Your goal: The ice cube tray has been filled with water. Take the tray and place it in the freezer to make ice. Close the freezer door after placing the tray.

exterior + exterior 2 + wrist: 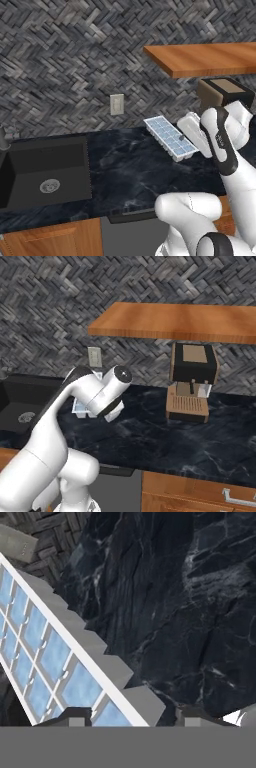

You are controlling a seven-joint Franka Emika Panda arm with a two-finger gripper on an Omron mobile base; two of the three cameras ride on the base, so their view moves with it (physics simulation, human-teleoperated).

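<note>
Gripping the ice cube tray by its long side rim, my gripper lifts it clear above open dark counter.

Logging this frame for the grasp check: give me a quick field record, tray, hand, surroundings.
tray: ice cube tray raised off the black marble counter, tilted
contents: water in the pale blue cells
hand: hand at the tray's near end, fingertips either side of its edge
grip: looks closed on the tray
sink: sink to the left, sunk in the counter
other: coffee machine under the wooden shelf
</note>
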